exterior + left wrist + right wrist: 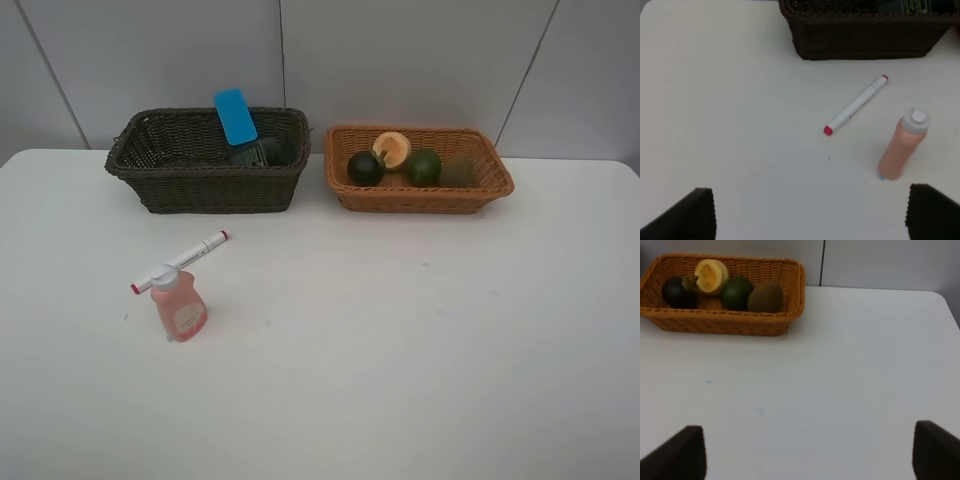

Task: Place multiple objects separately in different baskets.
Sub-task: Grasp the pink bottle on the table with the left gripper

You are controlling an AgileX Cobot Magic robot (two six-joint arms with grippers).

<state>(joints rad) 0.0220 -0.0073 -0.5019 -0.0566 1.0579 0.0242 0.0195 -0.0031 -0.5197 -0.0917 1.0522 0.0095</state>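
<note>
At the back of the table (pixel 400 330), a flat block (pixel 236 116) is leaned inside the left basket (pixel 210 190); mangosteen (pixel 365 168), peach (pixel 392 150), round fruit (pixel 424 167) and kiwi (pixel 458 171) are ranged left to right in the right basket (pixel 420 198). Before the left basket a marker (pixel 180 262) is laid, with an upright bottle (pixel 178 305) just in front of it.

Soft, even light; faint shadows; wrist views slightly blurred.

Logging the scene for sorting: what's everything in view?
dark basket: one, brown, table back left
block: one, blue, propped in it
grey bottle: one, dark grey, in it
light basket: one, orange-tan, back right
mangosteen: one, dark, light basket
peach: one, orange, light basket
green fruit: one, green, light basket
kiwi: one, brown, light basket
marker: one, white-red, table front left
pink bottle: one, pink, beside marker
left fingers: two, black, open
right fingers: two, black, open
</note>
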